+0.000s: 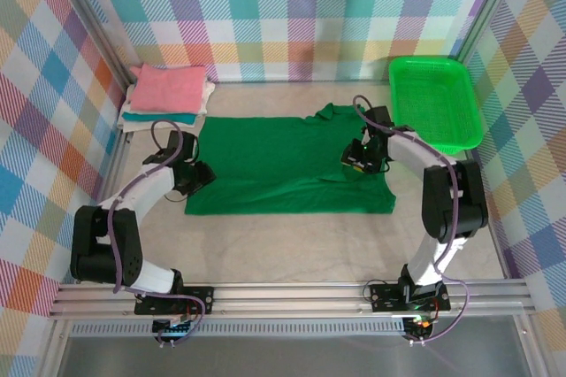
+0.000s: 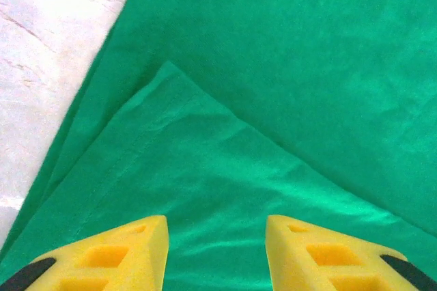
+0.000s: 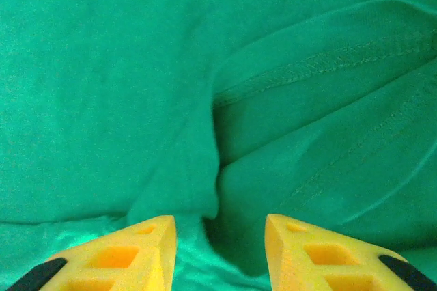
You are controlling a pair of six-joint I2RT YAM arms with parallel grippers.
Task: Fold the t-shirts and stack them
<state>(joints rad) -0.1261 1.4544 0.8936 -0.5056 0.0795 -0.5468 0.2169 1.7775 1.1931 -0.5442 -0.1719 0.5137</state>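
No text, label, brand, number or sign can be read in any of the views.

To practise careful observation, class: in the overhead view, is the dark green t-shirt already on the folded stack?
No, the dark green t-shirt lies spread on the table, beside the folded stack.
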